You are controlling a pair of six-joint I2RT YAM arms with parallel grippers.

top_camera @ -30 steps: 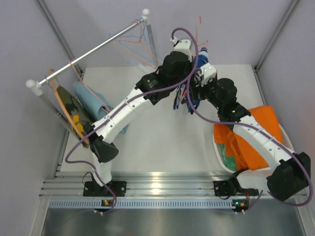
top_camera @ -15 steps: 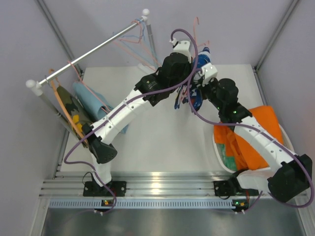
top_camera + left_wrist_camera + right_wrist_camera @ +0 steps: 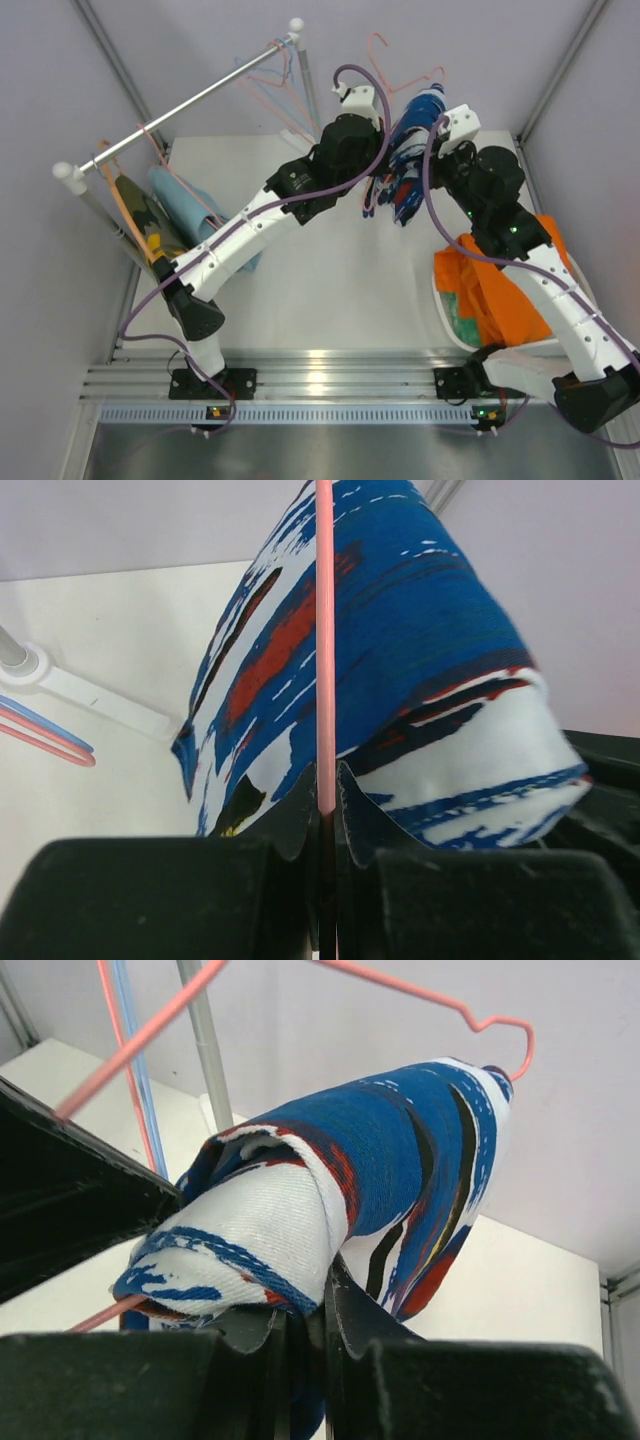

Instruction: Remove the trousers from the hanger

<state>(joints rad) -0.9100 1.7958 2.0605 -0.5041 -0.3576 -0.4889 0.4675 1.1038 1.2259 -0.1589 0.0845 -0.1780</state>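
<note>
The blue-and-white patterned trousers (image 3: 412, 150) hang on a pink wire hanger (image 3: 398, 62), held up in the air between my two arms at the back of the table. My left gripper (image 3: 326, 790) is shut on the hanger's pink wire (image 3: 324, 630), with the trousers (image 3: 420, 630) just behind it. My right gripper (image 3: 315, 1300) is shut on a bunched fold of the trousers (image 3: 400, 1150), and the hanger (image 3: 400, 990) runs above them. In the top view the left gripper (image 3: 378, 165) and the right gripper (image 3: 428, 170) flank the cloth.
A rack rail (image 3: 190, 100) crosses the back left with empty hangers (image 3: 280, 90) near its far end. Light blue trousers (image 3: 185, 205) and camouflage trousers (image 3: 145, 225) hang at its near end. Orange trousers (image 3: 510, 290) and mint green cloth (image 3: 462, 310) lie in a white basket (image 3: 440, 325) on the right.
The right gripper has shut on the patterned trousers. The right arm has moved up and slightly back with hanger and trousers, the left one hardly at all.
</note>
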